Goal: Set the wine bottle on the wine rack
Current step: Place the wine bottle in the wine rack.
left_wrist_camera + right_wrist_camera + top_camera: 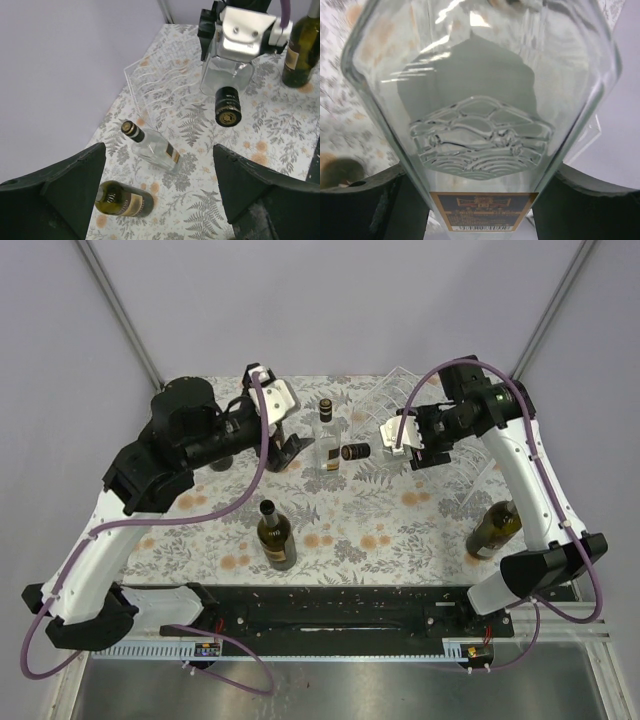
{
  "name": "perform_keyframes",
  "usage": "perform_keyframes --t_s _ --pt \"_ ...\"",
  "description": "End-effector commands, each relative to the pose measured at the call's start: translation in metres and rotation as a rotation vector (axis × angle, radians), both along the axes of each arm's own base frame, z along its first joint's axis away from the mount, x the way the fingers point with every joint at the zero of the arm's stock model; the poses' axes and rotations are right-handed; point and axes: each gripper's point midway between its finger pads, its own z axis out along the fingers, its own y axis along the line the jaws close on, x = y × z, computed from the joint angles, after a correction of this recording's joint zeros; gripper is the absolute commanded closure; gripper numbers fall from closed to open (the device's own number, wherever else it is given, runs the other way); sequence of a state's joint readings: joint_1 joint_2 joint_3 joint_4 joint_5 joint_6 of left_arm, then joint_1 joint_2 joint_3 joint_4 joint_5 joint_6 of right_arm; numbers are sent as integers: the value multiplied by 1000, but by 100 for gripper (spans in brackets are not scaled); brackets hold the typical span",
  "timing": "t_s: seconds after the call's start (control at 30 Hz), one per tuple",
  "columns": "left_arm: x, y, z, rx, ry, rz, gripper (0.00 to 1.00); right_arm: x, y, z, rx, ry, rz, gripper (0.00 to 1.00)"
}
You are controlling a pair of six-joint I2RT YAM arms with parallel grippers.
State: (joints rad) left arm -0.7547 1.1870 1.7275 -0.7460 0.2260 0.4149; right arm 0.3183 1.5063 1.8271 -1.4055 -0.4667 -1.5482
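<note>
My right gripper (405,443) is shut on a clear square-sided wine bottle (358,451) and holds it lying level above the table, its black cap pointing left. In the right wrist view the glass body (480,100) with its gold-edged label fills the frame between my two fingers (365,205). The clear wine rack (395,385) stands at the back right, just behind and to the right of the held bottle; it also shows in the left wrist view as the rack (160,80). My left gripper (283,445) hangs open and empty at the back left, over the tablecloth (200,200).
A second clear bottle (328,435) stands upright at the back middle. One green bottle (275,537) stands near the front centre, another green bottle (495,530) at the right beside the right arm. A dark bottle (222,460) is partly hidden under the left arm.
</note>
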Motion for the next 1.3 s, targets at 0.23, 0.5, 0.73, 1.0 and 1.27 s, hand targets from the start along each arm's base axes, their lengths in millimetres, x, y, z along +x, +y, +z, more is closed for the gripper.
perform_keyframes --t_s 0.23,0.5,0.73,1.0,1.27 --pt "21 2 27 -64 -31 50 8 17 -57 12 -335 -84 103 100" --pt "29 2 27 -60 -27 60 8 28 -89 -12 -475 -52 157 100" --pt "41 -6 19 -46 -2 55 8 28 -120 -29 -585 -39 215 100" --pt "54 -17 16 -42 30 23 9 36 -156 -42 -644 -7 220 100" --pt "72 -23 15 -55 56 7 9 55 -178 -59 -757 -46 298 100"
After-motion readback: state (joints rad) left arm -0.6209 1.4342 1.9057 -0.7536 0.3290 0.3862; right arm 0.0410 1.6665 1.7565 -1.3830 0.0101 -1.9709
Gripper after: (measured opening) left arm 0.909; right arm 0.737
